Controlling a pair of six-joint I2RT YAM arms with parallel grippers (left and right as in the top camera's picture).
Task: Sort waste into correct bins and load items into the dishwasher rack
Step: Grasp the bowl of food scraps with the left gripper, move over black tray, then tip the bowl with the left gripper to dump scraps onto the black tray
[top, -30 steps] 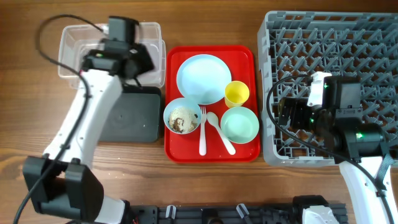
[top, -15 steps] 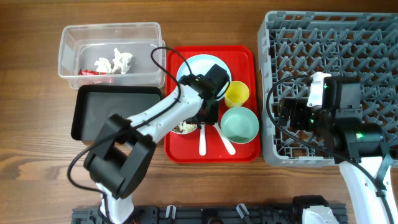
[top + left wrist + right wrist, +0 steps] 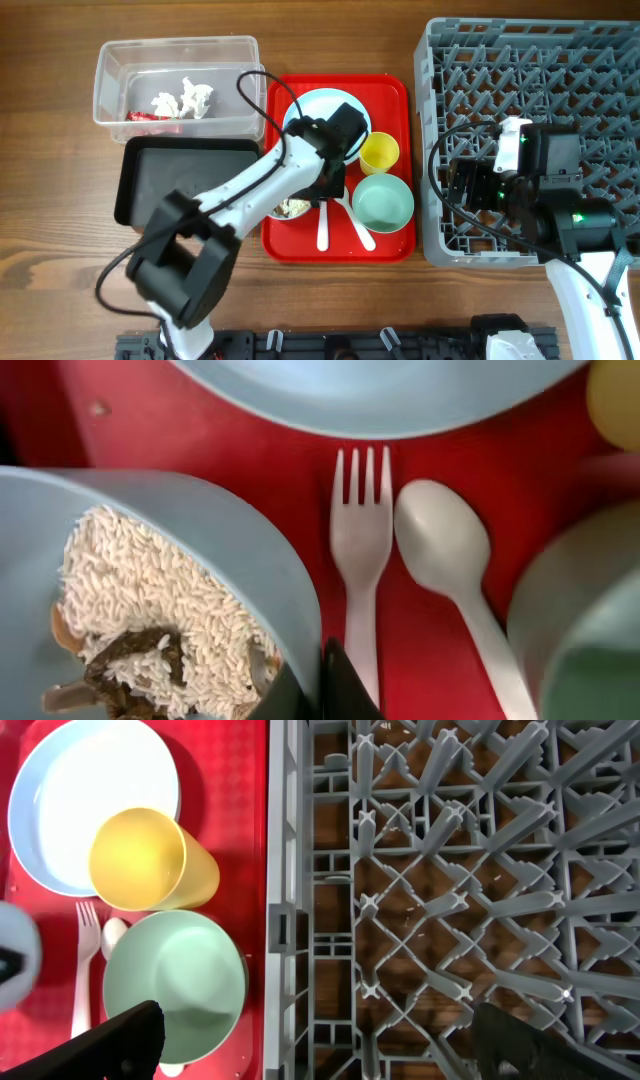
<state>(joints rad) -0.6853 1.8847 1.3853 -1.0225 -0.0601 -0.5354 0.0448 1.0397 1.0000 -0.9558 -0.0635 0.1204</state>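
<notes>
**Overhead**
- Left gripper (image 3: 322,192): lowered onto the right-hand rim of the pale blue bowl (image 3: 289,213). The bowl sits at the near left of the red serving tray (image 3: 340,82), mostly hidden by the arm.
- Clear tub (image 3: 110,60): far left of the tabletop (image 3: 60,220), holding tissue (image 3: 185,100) and the red wrapper (image 3: 140,116).
- Black tray (image 3: 165,185): just in front of the tub and beside the serving tray, nothing in it.
- Plate (image 3: 318,102), yellow cup (image 3: 380,152), mint-green bowl (image 3: 384,200), fork (image 3: 323,228), spoon (image 3: 360,230): all on the serving tray.
- Dishwasher rack (image 3: 520,30): at the right, nothing loaded.
- Right gripper (image 3: 462,186): hangs above the rack's left edge.

**Left wrist**
- Two dark fingertips meet at the bowl's wall, one inside and one outside, and appear pinched shut on the rim.
- Food leftovers (image 3: 150,590): white rice with brown pieces, heaped against that wall.
- The fork lies just beside the outer finger.

**Right wrist**
- The fingers are spread wide at the lower corners and hold nothing.
- The cup and mint-green bowl are at the left, the rack lattice at the right.

**Handling note (judgement)**
- The step in hand is carrying the bowl to the black tray and emptying it there.
- A one-sided rim pinch may let the far side sag, so lift straight up and keep the bowl level.
- Clear the fork before moving sideways.
- Tilt only once fully over the black tray, and keep low so the crumbs stay inside it.
</notes>
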